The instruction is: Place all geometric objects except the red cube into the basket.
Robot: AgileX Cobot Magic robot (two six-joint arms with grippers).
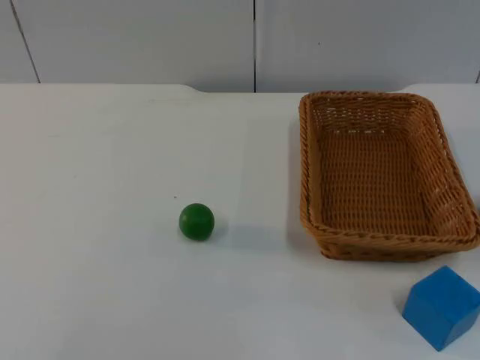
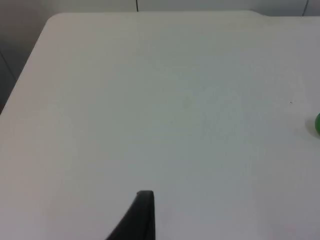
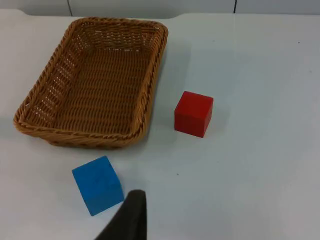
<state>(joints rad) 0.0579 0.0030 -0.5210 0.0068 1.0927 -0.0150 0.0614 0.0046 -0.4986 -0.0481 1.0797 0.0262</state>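
Table point(image 1: 112, 150) surface, white, carries everything here and ends at the grey partition wall point(image 1: 150, 37). Wicker basket point(image 1: 442, 225) comes next in size: it sits on the right side of the top view, open side up, with nothing inside it. Just beside its near corner sits the blue cube point(image 1: 442, 306), apart from the rim. The red cube point(image 3: 193, 113) appears in the right wrist view, on the table beside the basket's long side and not touching it. The green ball point(image 1: 196, 222) lies alone on the open table, well apart from the basket on its right.

Both arms wait high above the table. The left gripper point(image 2: 142, 217) hangs over bare table, the ball at the edge of its wrist view. The right gripper point(image 3: 131, 217) hangs near the blue cube. With one fingertip showing for each, I cannot tell how wide either stands.
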